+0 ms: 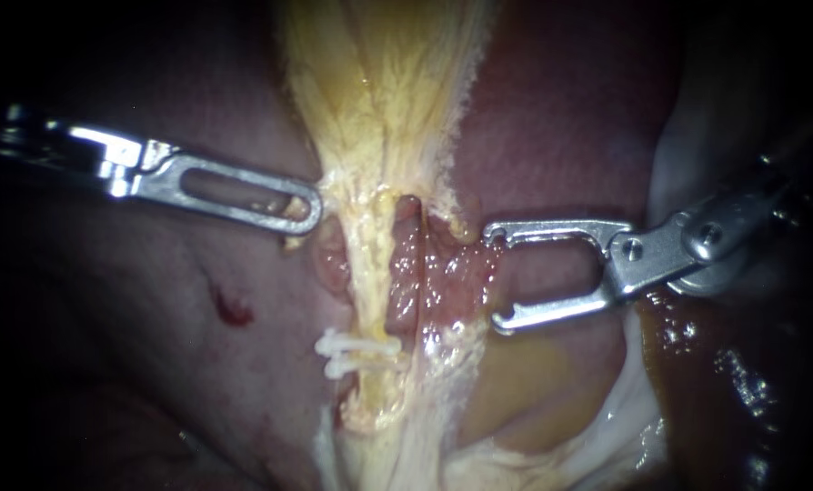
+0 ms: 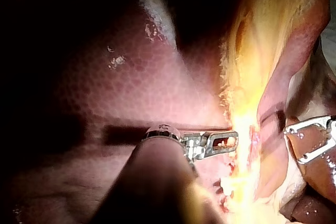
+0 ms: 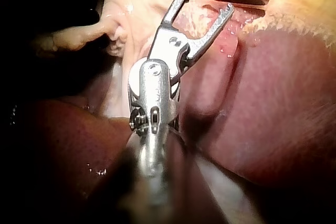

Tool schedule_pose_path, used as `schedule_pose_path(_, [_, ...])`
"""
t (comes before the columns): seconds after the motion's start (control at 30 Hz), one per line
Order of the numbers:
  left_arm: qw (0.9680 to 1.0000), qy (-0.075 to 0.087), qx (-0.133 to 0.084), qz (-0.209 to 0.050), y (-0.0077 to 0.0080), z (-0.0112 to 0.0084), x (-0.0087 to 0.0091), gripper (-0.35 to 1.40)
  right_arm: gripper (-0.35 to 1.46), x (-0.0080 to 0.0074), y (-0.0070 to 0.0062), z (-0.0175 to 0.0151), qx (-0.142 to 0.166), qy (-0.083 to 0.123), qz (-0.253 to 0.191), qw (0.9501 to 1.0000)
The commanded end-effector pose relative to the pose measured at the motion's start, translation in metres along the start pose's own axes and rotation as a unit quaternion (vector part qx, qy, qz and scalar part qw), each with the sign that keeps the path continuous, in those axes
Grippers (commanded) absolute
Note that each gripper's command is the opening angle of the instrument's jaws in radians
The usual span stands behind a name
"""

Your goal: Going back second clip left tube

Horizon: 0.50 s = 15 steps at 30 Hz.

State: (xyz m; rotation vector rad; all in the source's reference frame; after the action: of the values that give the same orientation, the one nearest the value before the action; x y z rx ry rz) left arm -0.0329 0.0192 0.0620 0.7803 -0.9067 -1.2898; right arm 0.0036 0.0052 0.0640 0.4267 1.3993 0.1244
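2 white clips [image 1: 361, 350] look set across left tube [image 1: 367, 282]; R instrument [image 1: 495, 278] jaws wide, empty, L instrument [image 1: 306, 211] jaws closed at edge of yellow tissue [image 1: 379, 109], just left advancing.

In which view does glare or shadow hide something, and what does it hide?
Endoscope view: light pools centrally; the left instrument fades into darkness along its shaft; glints speckle the wet tissue below the right instrument. Left wrist view: glare washes out the yellow tissue; a shadow band crosses the liver. Right wrist view: open jaws lit, shaft dim.
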Motion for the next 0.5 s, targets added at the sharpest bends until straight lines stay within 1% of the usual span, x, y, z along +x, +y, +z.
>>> schedule_pose_path(0.03, [1.0, -0.001, -0.001, 0.003, 0.0002, 0.0003, 0.0001, -0.35, 0.5, 0.0, 0.0, 0.0, 0.0, 0.0, 0.0, 1.0])
schedule_pose_path(0.23, [0.9999, -0.002, -0.001, 0.01, 0.001, 0.002, -0.0003, -0.35, 0.5, 0.0, 0.0, 0.0001, 0.0, 0.0, 0.0, 1.0])
schedule_pose_path(0.5, [0.9999, -0.002, -0.001, 0.013, 0.0008, 0.0028, -0.0005, -0.35, 0.5, 0.0, 0.0001, 0.0001, -0.001, 0.0, 0.0, 1.0])
